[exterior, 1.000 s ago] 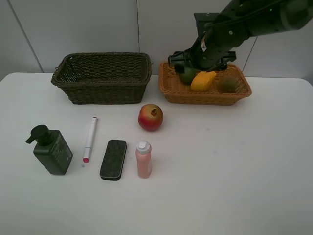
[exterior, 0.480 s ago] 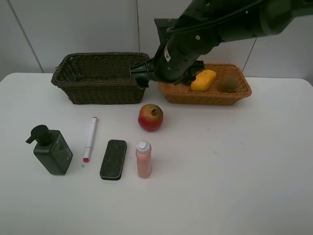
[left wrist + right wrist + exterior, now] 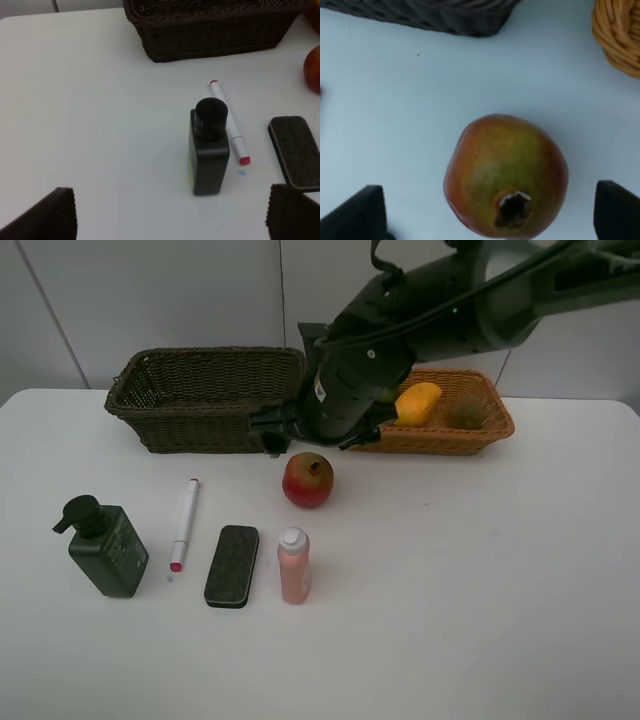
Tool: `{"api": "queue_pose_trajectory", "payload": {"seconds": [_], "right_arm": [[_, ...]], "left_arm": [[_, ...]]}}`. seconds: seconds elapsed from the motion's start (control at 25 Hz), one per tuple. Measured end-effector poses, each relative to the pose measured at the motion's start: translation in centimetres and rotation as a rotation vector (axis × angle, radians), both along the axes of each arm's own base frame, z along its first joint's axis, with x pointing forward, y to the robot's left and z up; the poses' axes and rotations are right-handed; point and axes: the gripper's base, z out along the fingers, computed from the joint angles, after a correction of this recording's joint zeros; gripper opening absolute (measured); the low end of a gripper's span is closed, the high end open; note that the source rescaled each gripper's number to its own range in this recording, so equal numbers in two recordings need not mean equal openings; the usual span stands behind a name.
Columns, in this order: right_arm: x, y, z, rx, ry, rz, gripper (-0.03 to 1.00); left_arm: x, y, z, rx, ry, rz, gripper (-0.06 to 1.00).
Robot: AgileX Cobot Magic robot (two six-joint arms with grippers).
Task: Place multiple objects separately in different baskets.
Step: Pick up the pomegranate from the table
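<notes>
So the pomegranate (image 3: 308,479) sits out on the white surface (image 3: 480,590), in front of the gap between the two baskets and inside neither, with its crown end facing the right wrist cam. My right pincer (image 3: 490,210) hangs over it with the jaws spread wide, one dark finger off to each side of the fruit, and neither one touches it as far as I can see. From the high cam, the right arm (image 3: 440,310) reaches across the middle, so the pincer end sits just in front of the near corner of the dark basket (image 3: 200,425). The orange basket (image 3: 430,438) beside it has the mango (image 3: 416,403) and the kiwi (image 3: 465,412) in it, though the arm covers part of that basket. Closer to me, lined up on the surface from left to right, are the pump bottle (image 3: 105,548) standing upright, the marker (image 3: 184,523), the eraser pad (image 3: 232,565) and the pink bottle (image 3: 293,565) standing upright. The left pincer (image 3: 170,212) is wide open too, empty, looking down at the pump bottle and marker.
</notes>
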Motion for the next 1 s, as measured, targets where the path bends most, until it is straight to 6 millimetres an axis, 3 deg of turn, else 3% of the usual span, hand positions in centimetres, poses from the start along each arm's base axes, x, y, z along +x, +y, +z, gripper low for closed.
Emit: {"api": "queue_pose_trajectory", "payload": {"seconds": [0.48, 1.0], "right_arm": [[0.4, 0.7, -3.6, -0.009, 0.05, 0.004, 1.0], [0.8, 0.9, -6.1, -0.014, 0.073, 0.009, 1.0]], "left_arm": [[0.0, 0.0, 0.0, 0.0, 0.0, 0.0, 1.0], [0.0, 0.0, 0.0, 0.0, 0.0, 0.0, 1.0]]}}
